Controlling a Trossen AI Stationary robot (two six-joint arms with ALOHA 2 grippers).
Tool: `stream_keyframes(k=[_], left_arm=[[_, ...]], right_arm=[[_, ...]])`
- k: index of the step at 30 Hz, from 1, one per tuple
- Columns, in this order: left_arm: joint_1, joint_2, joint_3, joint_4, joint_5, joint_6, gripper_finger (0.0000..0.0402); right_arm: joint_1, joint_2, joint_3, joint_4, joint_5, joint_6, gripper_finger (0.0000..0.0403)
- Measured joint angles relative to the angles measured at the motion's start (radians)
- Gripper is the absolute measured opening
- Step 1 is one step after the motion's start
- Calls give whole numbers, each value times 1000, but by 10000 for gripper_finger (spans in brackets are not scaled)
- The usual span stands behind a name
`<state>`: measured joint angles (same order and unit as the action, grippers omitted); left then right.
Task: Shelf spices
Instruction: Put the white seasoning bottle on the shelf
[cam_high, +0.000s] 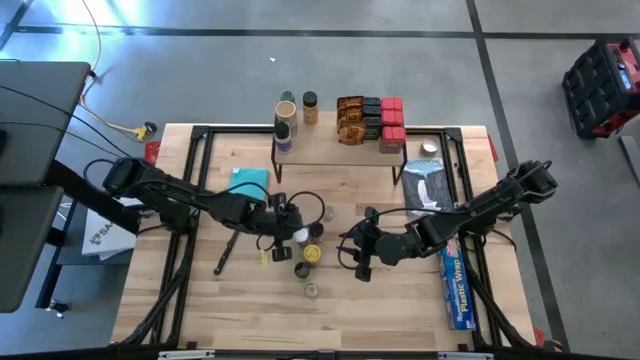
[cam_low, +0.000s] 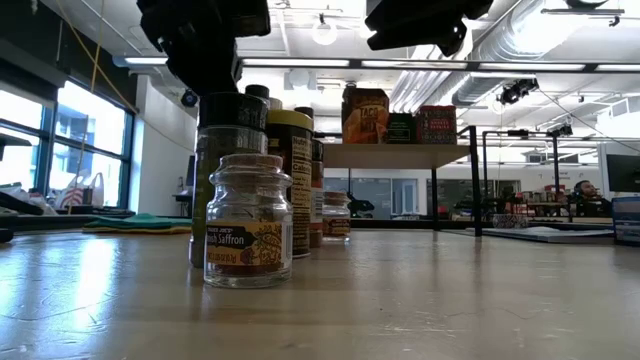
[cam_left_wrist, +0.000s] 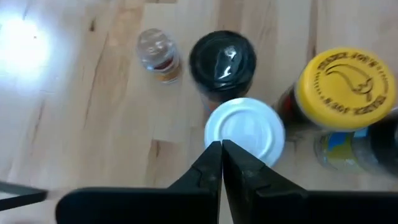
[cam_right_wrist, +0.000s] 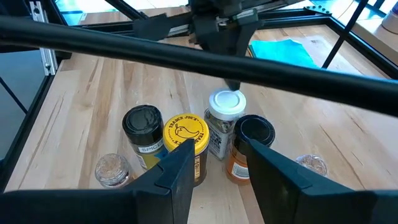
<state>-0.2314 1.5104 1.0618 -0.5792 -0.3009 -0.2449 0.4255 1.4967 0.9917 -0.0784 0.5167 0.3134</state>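
The small clear glass jar (cam_low: 247, 222) nearest the low camera reads "Saffron" on its orange label. Behind it on the wooden bench (cam_high: 400, 300) stands a cluster of spice jars: a yellow-lidded jar (cam_right_wrist: 185, 134) whose lid reads "Trader Joe's", a white-lidded jar (cam_left_wrist: 245, 131) and black-lidded jars (cam_right_wrist: 142, 121). At the far side of the bench, the low wooden-topped shelf on black legs (cam_high: 330, 150) carries more jars, orange-brown packets (cam_high: 350, 120) and small red boxes (cam_high: 391, 112). A long blue box (cam_high: 456, 285) reading "Plastic Wrap" lies at the bench's right.

The left end effector (cam_left_wrist: 221, 153) hangs just above the white lid, its fingers pinched together and empty. The right end effector (cam_right_wrist: 214, 155) hovers beside the cluster, half open, holding nothing.
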Motion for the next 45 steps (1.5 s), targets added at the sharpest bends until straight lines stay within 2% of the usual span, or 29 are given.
stream_keyframes(k=[5,9,11,20,29,33,36,38,41,45], left_arm=[[7,-21,0,4,19,14,1],[-8,-23,0,57,147,14,1],[-19,-17,0,98,168,14,1],[-10,48,0,62,116,69,1],[18,12,-1,-65,37,75,1],[18,-3,-1,-62,46,84,2],[20,-4,-1,-80,64,82,27],[31,-4,-1,-137,66,55,59],[53,-3,-1,-198,63,12,124],[75,-3,-1,-149,63,25,222]], right_arm=[[0,0,0,0,2,0,140],[0,0,0,0,2,0,140],[0,0,0,0,2,0,140],[0,0,0,0,2,0,140],[0,0,0,0,0,0,140],[0,0,0,0,0,0,140],[0,0,0,0,0,0,140],[0,0,0,0,0,0,140],[0,0,0,-1,-1,0,140],[0,0,0,-1,-1,0,140]])
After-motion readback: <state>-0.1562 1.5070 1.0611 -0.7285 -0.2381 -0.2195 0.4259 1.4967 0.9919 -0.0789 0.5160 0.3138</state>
